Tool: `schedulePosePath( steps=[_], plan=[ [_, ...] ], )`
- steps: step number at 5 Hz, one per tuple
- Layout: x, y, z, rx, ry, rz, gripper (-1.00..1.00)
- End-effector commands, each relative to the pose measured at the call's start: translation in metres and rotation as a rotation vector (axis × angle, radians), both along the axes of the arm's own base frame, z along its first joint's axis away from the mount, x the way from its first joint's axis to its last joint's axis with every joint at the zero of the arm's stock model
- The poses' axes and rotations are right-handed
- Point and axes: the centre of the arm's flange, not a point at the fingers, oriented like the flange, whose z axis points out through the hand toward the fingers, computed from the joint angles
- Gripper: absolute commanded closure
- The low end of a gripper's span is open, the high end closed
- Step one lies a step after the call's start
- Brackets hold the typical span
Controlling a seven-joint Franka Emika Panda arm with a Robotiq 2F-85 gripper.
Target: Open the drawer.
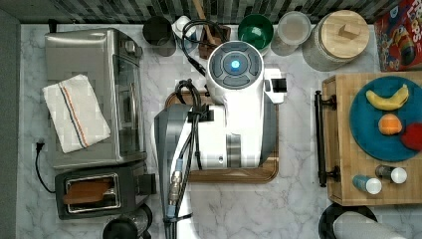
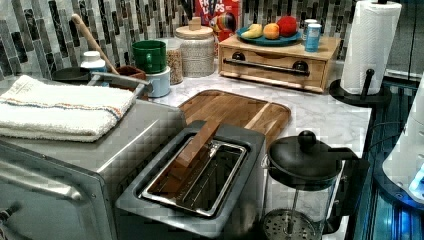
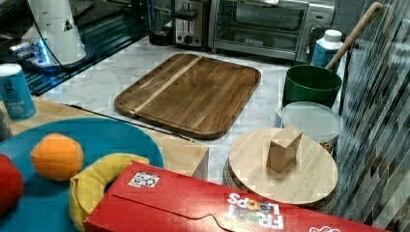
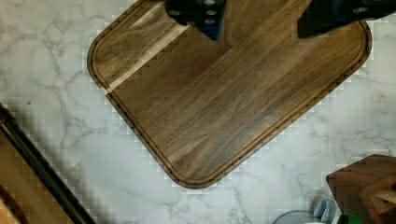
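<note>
Walnut tray point(image 4: 224, 93) is sitting right under the wrist camera, lying flat on the marble table point(image 4: 60, 84). The gripper point(image 4: 261, 18) is hovering above the tray, and its jaws are standing part open with nothing between them, both dark fingers point(image 4: 198, 11) poking in over the wood. Over in the top view the white arm point(image 1: 239, 109) is hanging over that same tray, covering most of it. The drawer point(image 2: 272, 67) is sitting shut in the light wooden unit, with its long black bar handle point(image 1: 319, 139) running across the front, well apart from the gripper at the top view's right. A teal plate point(image 1: 368, 134) with fruit is resting on top of the unit.
</note>
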Motion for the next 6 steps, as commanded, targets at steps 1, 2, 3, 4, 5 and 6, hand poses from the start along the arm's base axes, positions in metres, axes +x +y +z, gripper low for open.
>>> schedulePosePath(
  steps=[1, 2, 3, 4, 5, 6],
  plan=[
    [0.000, 0.012, -0.002, 0.000, 0.004, 0.027, -1.00],
    [-0.004, 0.014, -0.012, -0.020, -0.014, 0.067, -1.00],
    [-0.012, -0.001, -0.020, 0.016, 0.002, 0.203, -1.00],
    [-0.018, -0.015, -0.026, 0.025, 0.023, 0.361, -1.00],
    [-0.018, -0.031, -0.032, 0.027, 0.074, 0.501, -1.00],
    [-0.028, -0.049, -0.044, -0.013, 0.051, 0.571, -1.00]
  ],
)
